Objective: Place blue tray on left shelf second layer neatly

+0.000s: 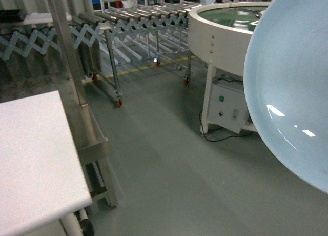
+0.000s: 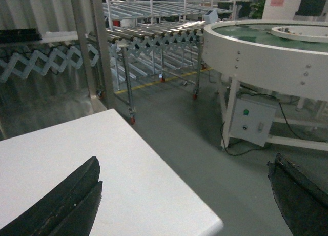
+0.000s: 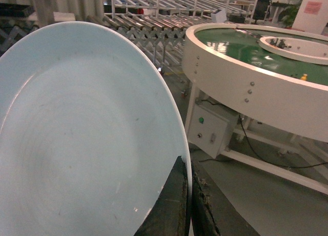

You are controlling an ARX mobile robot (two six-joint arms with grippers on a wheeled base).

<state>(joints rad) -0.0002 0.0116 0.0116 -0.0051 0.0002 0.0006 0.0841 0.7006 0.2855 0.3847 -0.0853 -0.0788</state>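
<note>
The pale blue tray [image 1: 292,92] fills the right of the head view, held up on edge with its hollow side facing the camera. In the right wrist view the blue tray [image 3: 82,138] takes up the left half, and my right gripper [image 3: 187,164] is shut on its rim, one finger on each face. That gripper itself is hidden in the head view. My left gripper [image 2: 185,161] stands wide open with nothing in it, over the corner of a white tabletop [image 2: 128,169]. A steel upright of the left shelf [image 1: 66,56] rises at the left, with a steel tier [image 1: 95,136] below it.
The white tabletop [image 1: 31,159] lies at the lower left, against the shelf. A roller conveyor on red castors [image 1: 133,25] stands behind. A round white conveyor with a green belt [image 1: 220,25] and its control box [image 1: 228,107], with a cable on the floor, stand to the right. Grey floor lies between.
</note>
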